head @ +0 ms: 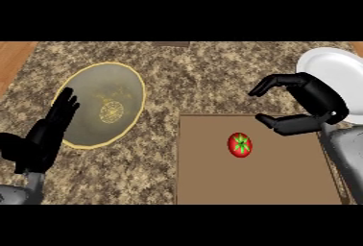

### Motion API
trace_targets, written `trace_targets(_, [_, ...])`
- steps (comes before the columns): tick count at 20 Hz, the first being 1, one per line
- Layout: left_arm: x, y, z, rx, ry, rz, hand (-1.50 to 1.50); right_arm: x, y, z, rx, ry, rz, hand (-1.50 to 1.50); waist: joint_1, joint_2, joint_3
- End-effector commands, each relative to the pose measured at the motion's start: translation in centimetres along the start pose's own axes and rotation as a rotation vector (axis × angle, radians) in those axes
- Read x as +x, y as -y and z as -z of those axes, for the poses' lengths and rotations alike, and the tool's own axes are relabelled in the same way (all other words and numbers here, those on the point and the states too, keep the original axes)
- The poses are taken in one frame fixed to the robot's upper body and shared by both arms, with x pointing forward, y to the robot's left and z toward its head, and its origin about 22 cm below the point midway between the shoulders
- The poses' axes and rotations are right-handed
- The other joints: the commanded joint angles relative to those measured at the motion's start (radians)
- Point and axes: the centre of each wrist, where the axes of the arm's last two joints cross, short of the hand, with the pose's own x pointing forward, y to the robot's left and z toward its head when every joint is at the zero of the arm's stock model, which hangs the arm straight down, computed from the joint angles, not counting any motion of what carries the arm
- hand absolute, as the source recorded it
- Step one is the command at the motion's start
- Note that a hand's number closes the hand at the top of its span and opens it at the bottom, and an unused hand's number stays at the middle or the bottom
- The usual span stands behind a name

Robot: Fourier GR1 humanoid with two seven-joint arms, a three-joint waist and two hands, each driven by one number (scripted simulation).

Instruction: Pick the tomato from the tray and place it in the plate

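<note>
A red tomato with a green stem lies on the brown tray, near its middle. My right hand hovers over the tray's far right corner, up and right of the tomato, fingers and thumb spread wide and holding nothing. The white plate sits at the far right, partly behind that hand. My left hand rests open at the left edge, fingers up.
A grey round plate with a yellow rim lies left of the tray, its left edge partly covered by my left hand. The counter is speckled brown stone; a wooden strip shows at the top left.
</note>
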Motion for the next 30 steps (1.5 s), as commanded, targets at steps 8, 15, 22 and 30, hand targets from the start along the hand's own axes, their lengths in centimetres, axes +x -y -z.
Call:
trace_targets(8, [-0.1,1.2,1.8,-0.007,-0.106,-0.01,0.0,-6.8,0.0,-1.3,0.334,0.106,0.126,-1.5,-0.009,-0.004,0.001])
trace_targets(15, [-0.3,1.3,2.4,0.002,-0.125,-0.02,0.0,-7.3,0.5,-0.1,0.45,0.086,-0.06,-1.5,-0.028,-0.015,-0.001])
trace_targets(22, [-1.1,1.6,2.5,0.014,-0.124,-0.006,0.0,-6.2,1.3,2.2,0.58,0.004,-0.159,-1.5,-0.038,-0.018,-0.002])
trace_targets(30, [-3.3,1.4,2.2,0.012,-0.158,-0.008,0.0,-7.3,-0.7,2.3,0.689,-0.041,-0.396,-1.5,-0.045,-0.021,-0.002])
